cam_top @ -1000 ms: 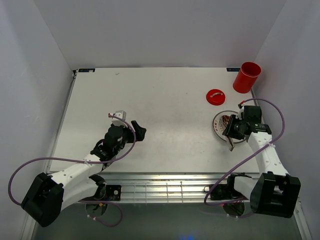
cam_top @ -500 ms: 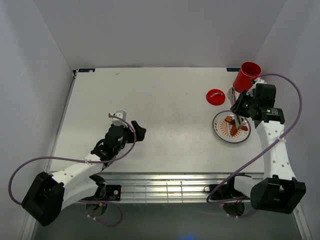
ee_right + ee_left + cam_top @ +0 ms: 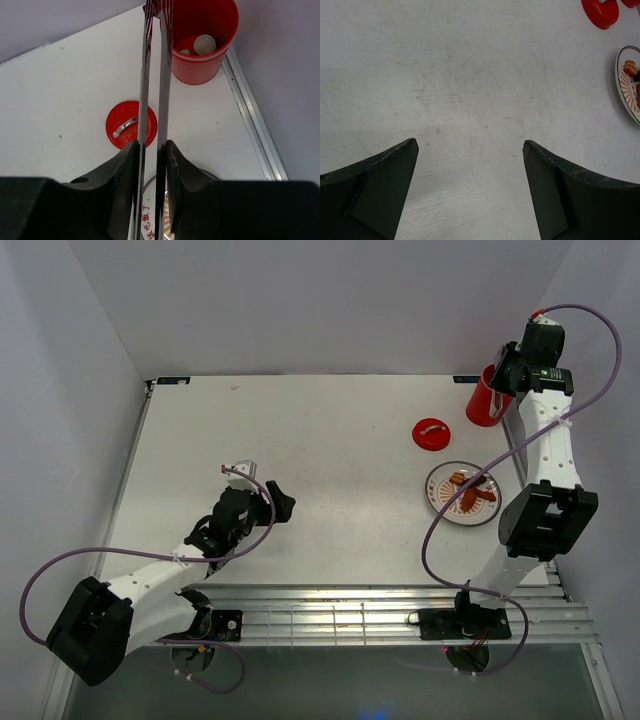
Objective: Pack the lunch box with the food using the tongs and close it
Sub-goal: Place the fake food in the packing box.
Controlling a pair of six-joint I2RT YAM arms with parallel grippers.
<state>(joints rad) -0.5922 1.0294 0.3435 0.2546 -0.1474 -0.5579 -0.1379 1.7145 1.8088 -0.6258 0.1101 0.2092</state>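
The right gripper (image 3: 152, 150) pinches the tongs (image 3: 144, 75) between its fingers, the two silver arms squeezed nearly parallel; their tips reach the left rim of the lunch box (image 3: 202, 65), and whether they carry anything I cannot tell; the lunch box stands upright and open in the table's (image 3: 470, 75) far right corner; its lid (image 3: 131, 124) lies flat nearby, apart from it; the food (image 3: 462, 480) sits on the plate (image 3: 432, 490) nearer the arms; the left gripper (image 3: 470, 144) hangs spread wide above bare table, holding nothing.
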